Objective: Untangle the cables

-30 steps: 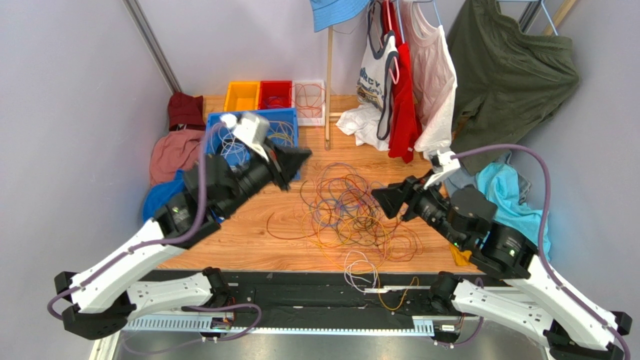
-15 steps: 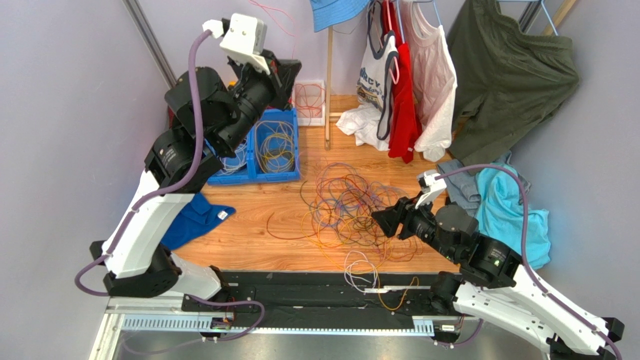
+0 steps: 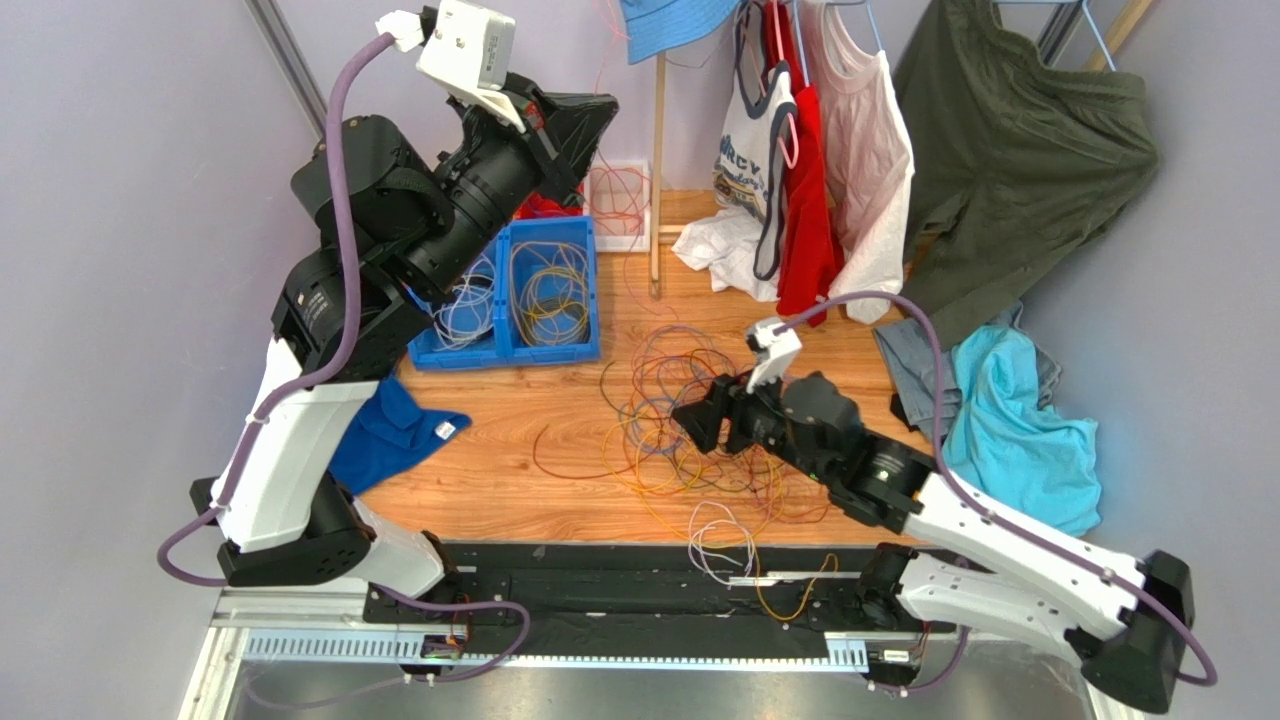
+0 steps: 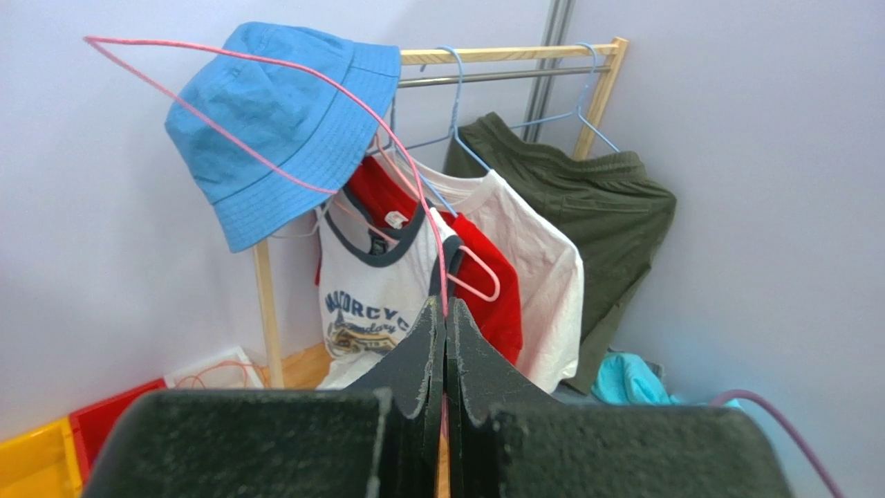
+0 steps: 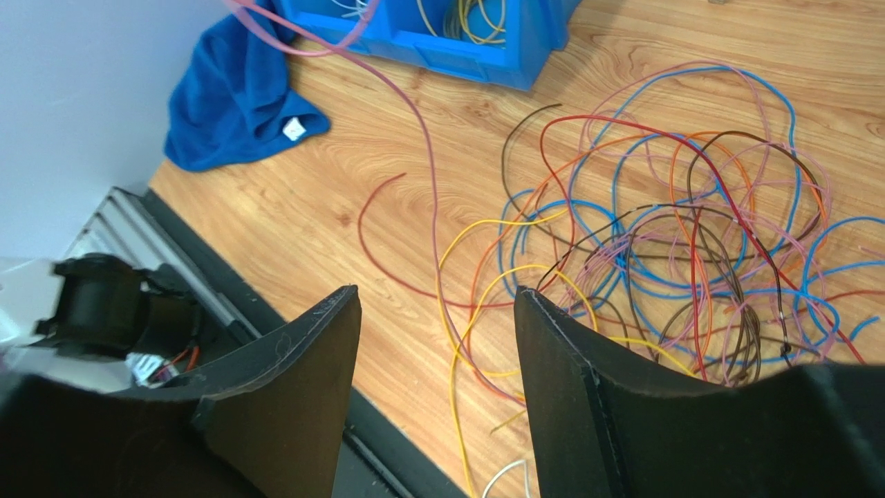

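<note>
Walls (image 3: 135, 180): plain pale lilac-grey on every side, unmarked. Light is soft and even, with no hard shadows. A grey metal post (image 3: 305, 90) runs up the far left corner.

Bench (image 3: 511, 398): light wood-grain top with a black strip (image 3: 601, 558) along the near edge.

A wooden clothes rack (image 4: 268, 311) stands at the far side, with a metal rail (image 4: 499, 75) just under its top bar. It carries a blue bucket hat (image 4: 280, 114), a printed white shirt (image 4: 364, 311), a red top (image 4: 506, 311) and an olive garment (image 4: 582, 208).

A teal cloth (image 3: 1029, 435) is heaped at the right, possibly past the bench edge.
</note>
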`<state>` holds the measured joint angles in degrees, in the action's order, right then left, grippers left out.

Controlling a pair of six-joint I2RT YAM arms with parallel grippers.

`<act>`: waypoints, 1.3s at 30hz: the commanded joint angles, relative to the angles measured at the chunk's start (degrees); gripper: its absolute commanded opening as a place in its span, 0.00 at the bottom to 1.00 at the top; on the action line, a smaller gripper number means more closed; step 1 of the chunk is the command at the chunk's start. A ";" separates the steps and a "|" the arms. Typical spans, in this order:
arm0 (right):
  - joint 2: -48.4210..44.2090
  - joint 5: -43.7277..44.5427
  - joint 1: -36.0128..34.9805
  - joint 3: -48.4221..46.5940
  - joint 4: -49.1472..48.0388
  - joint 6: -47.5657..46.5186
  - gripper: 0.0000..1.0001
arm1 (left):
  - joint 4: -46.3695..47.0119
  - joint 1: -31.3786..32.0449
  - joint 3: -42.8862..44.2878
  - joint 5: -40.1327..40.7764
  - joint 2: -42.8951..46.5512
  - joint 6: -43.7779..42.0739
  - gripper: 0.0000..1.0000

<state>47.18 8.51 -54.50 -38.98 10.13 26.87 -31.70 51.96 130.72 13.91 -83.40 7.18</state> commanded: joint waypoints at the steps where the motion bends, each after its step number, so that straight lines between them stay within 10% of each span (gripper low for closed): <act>1: 6.42 3.70 -0.08 -4.78 -7.14 -2.88 0.60 | 0.42 -0.11 1.47 -2.57 0.60 1.26 0.00; 14: 20.40 5.45 -0.08 -9.09 -17.61 0.02 0.55 | -0.38 -0.11 -1.07 -4.07 3.94 1.96 0.00; 18: 20.86 7.92 -0.08 -9.97 -14.10 0.64 0.00 | -0.90 -0.11 -4.23 -2.49 5.78 1.26 0.00; 30: -22.01 33.66 0.01 -8.73 21.23 0.20 0.00 | -1.96 -8.36 -22.51 18.78 17.47 0.20 0.00; 39: -27.04 38.24 0.01 -15.60 35.84 2.40 0.00 | -2.57 -14.79 -19.98 25.46 21.43 -3.05 0.00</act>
<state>21.89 42.78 -54.50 -52.23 38.09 28.27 -35.40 38.37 107.85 35.57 -63.22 6.02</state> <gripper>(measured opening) 0.008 0.008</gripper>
